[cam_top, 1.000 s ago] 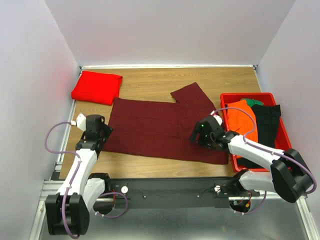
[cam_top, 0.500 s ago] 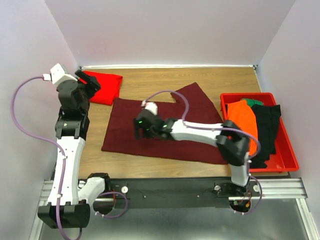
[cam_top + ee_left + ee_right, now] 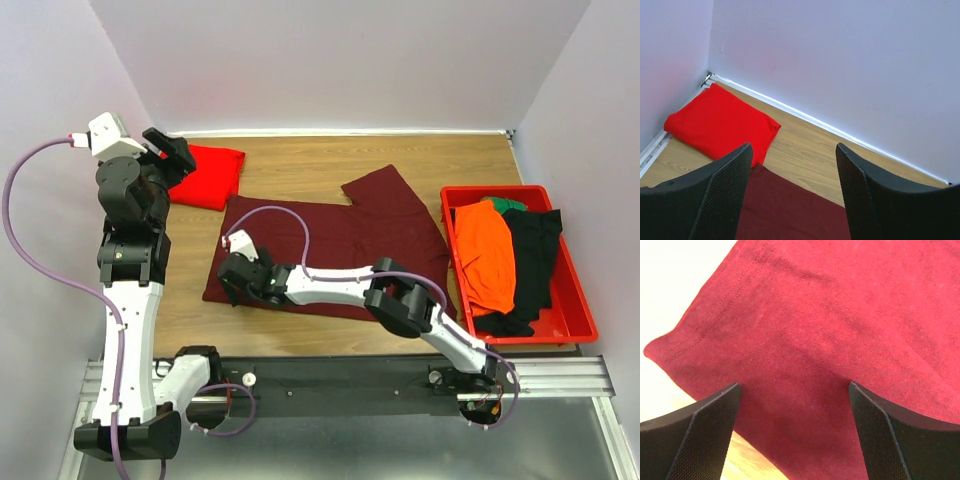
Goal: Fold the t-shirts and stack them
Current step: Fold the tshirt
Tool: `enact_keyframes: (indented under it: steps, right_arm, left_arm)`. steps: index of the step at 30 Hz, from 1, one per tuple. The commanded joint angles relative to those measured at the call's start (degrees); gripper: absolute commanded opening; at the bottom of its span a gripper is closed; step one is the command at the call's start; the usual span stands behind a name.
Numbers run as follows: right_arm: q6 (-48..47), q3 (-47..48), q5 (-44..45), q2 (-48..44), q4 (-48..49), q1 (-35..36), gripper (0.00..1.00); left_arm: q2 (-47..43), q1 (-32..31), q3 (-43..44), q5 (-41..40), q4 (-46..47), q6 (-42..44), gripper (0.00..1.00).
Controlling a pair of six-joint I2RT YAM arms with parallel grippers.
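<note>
Now that my left hand (image 3: 165, 150) has opened wider and gone up high, it hangs empty over the left side of the table, well above and in front of the folded red shirt (image 3: 205, 175). My right hand (image 3: 232, 285) has reached all the way across to the near left corner of the maroon shirt (image 3: 330, 245), which lies flat on the table (image 3: 300, 160). Its fingers are wide apart and hold nothing. I think I grab that corner next to fold.
</note>
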Motion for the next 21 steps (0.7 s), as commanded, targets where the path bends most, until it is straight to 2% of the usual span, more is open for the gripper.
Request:
enact_keyframes:
  steps: [1, 5, 12, 21]
  right_arm:
    - [-2.8, 0.7, 2.6, 3.2, -1.5, 2.1, 0.94]
    - [-3.8, -1.0, 2.5, 2.6, -2.9, 4.5, 0.94]
    - [-2.6, -6.2, -3.3, -2.2, -4.8, 6.0, 0.94]
    - [-0.7, -4.5, -10.3, -3.3, -5.8, 7.4, 0.94]
  left_arm:
    - [-1.0, 0.4, -0.8, 1.5, -0.1, 1.8, 0.75]
    - [-1.1, 0.5, -1.1, 1.6, 0.1, 1.9, 0.75]
    - [-1.0, 0.6, -1.9, 1.4, 0.3, 1.8, 0.75]
    - [0.3, 1.0, -2.6, 1.1, 0.8, 1.5, 0.76]
